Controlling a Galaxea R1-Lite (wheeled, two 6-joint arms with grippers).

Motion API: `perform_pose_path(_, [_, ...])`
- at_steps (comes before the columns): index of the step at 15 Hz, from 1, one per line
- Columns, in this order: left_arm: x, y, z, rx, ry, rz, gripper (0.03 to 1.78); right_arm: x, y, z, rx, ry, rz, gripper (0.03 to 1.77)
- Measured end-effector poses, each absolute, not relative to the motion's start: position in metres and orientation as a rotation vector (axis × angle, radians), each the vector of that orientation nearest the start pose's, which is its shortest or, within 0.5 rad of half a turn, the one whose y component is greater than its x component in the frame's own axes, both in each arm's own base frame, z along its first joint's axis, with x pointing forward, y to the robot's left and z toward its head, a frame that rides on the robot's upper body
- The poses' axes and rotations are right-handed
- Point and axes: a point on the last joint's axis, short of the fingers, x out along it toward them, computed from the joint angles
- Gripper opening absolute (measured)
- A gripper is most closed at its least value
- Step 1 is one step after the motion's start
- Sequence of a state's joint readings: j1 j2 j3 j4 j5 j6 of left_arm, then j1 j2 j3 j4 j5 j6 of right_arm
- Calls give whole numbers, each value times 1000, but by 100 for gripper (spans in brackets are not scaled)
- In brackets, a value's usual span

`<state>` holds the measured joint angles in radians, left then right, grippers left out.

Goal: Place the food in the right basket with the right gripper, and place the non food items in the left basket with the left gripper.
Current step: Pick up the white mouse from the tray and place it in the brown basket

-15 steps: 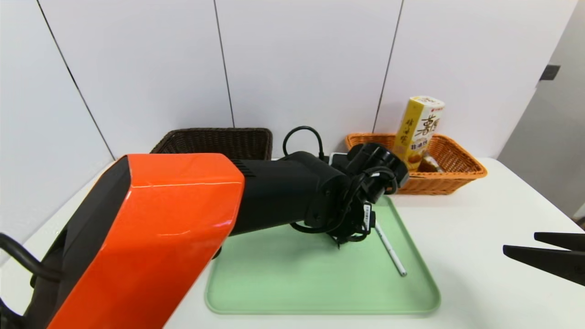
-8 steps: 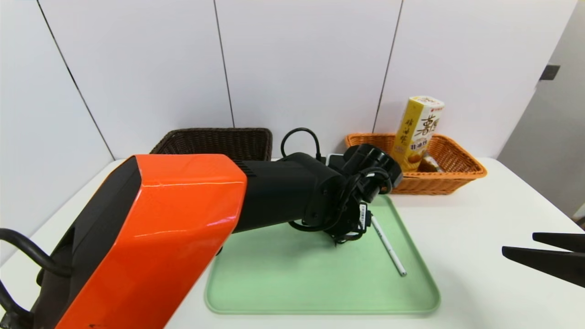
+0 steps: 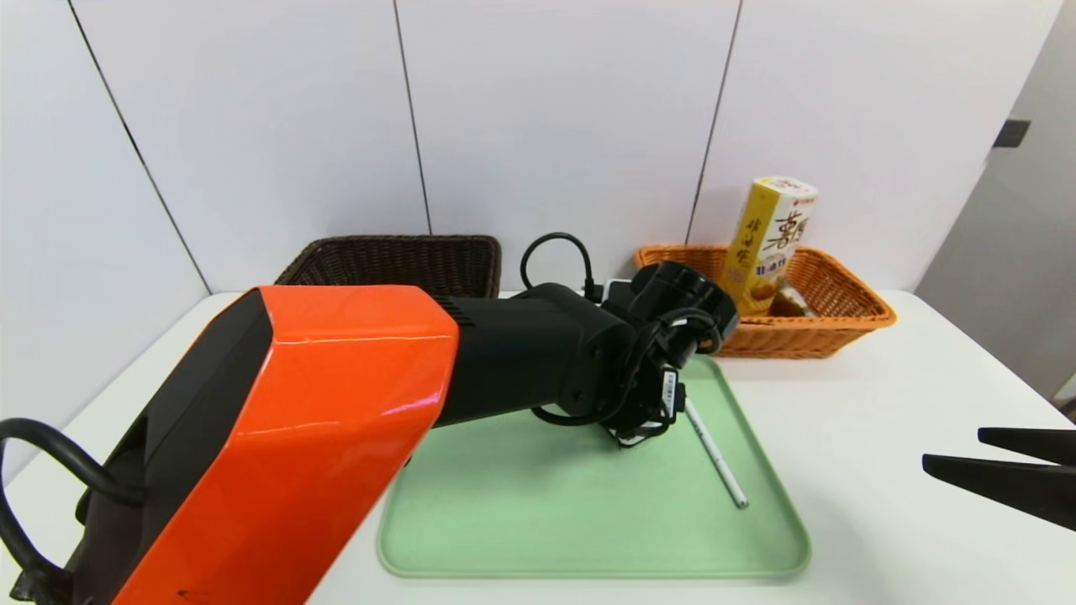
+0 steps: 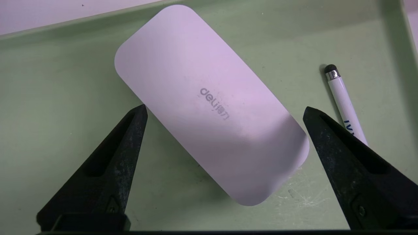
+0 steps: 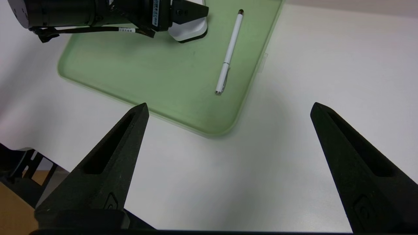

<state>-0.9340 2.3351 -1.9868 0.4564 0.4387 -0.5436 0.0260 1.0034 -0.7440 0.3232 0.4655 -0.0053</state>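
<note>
1. White table (image 3: pixel 874 403), green tray (image 3: pixel 588 529).
2. Left gripper (image 4: pixel 225 109): jaws spread, above white deli case (image 4: pixel 196 91), tray's far part; pen (image 4: pixel 346 104) right.
3. Right gripper (image 5: pixel 229 104): jaws spread, right of tray.

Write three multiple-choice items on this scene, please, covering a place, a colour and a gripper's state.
1. Where is the pen?
A) In the orange basket
B) On the tray
C) In the dark basket

2. What colour is that tray?
A) Green
B) Red
C) Blue

3. How is the left gripper, over the white deli-marked item?
A) Shut on the pen
B) Shut and empty
C) Open

Key:
1 B, the head view shows it lying there.
2 A, its bare surface is pale green.
3 C, the left wrist view shows its fingers wide apart.
</note>
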Motion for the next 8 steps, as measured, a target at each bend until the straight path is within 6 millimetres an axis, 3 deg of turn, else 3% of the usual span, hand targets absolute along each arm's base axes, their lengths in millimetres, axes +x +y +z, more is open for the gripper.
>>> perform_pose_path(8, [291,-369,148,8,735,-266,169,111,13,226,124,575,480,171])
